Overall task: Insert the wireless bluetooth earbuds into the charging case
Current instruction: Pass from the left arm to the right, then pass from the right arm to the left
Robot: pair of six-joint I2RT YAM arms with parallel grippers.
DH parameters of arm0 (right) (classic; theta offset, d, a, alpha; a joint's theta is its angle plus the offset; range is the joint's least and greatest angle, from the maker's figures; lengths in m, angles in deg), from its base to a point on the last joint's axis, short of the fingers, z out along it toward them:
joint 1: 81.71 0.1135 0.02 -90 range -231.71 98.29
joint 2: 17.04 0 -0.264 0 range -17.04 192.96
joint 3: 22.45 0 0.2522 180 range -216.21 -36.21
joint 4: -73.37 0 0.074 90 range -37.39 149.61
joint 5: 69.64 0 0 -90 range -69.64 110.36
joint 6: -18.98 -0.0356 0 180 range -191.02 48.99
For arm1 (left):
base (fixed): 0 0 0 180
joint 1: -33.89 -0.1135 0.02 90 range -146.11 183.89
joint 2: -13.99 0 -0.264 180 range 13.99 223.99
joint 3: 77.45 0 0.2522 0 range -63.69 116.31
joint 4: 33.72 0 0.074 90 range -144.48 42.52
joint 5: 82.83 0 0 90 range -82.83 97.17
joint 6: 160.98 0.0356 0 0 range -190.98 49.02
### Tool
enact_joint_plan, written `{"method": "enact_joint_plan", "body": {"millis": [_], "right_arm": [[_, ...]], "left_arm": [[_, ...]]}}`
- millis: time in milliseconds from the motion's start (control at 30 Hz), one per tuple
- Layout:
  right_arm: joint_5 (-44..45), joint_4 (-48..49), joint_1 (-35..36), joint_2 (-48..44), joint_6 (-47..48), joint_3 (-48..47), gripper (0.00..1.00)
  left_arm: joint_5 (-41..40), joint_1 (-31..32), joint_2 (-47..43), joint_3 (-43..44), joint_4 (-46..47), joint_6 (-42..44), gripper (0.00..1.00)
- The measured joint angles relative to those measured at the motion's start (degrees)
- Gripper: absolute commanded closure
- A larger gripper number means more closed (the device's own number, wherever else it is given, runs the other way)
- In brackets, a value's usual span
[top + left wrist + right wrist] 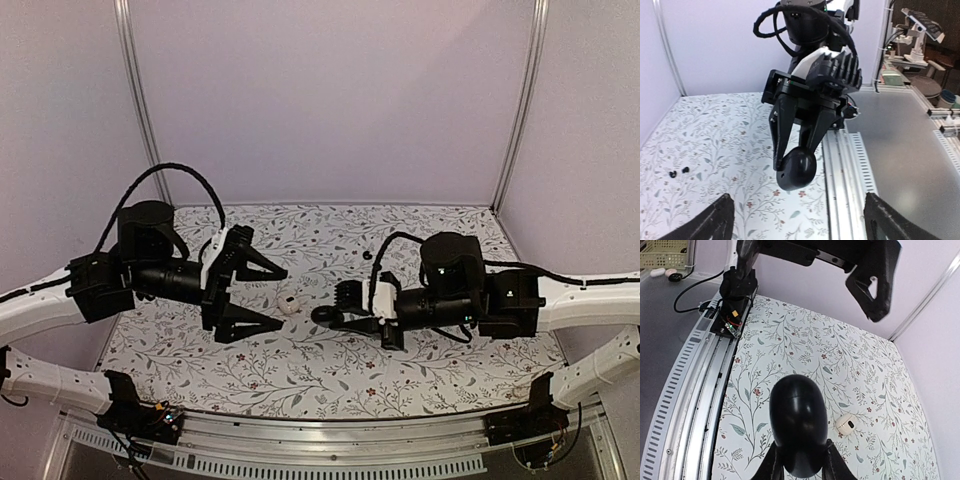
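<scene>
Spreading under both arms, the flower-patterned tabletop (400, 370) carries everything that is not in a gripper. The left gripper (282, 298) hangs above it on its side with its fingers wide apart and nothing between them. The right gripper (796, 159) faces it and is clamped on a black oval case (797, 415), held off the tabletop by its narrow end with its rounded end toward the left arm. No seam or open lid shows on the case, so it reads as closed.

A small white case (846, 424) lies on the tabletop just beside and below the held one, between the two grippers. Whether it is open cannot be told.

The earbuds (686, 170), two tiny black specks, lie close together on the tabletop toward the back, well apart from both grippers and behind the right arm's wrist.

The buds look hard, smooth and very light, likely to roll or flick away if pinched off-centre. A fingertip grasp across the widest part of one bud at a time, coming straight down, seems safest. The glossy black case probably belongs to them by colour; it looks slippery, and its lid would have to be opened before anything goes in.
</scene>
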Motion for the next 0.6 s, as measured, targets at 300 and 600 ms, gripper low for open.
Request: {"method": "enact_joint_plan", "body": {"millis": [300, 600], "right_arm": [[-2.73, 1.46, -3.78, -0.42, -9.97, 0.13, 1.00], [-5.20, -0.98, -3.80, 3.21, -12.41, -2.19, 1.00]], "left_arm": [[-12.07, 0.68, 1.77, -0.85, 0.42, 2.27, 0.37], [-11.19, 3.02, 7.21, -1.20, 2.45, 3.37, 0.44]]}}
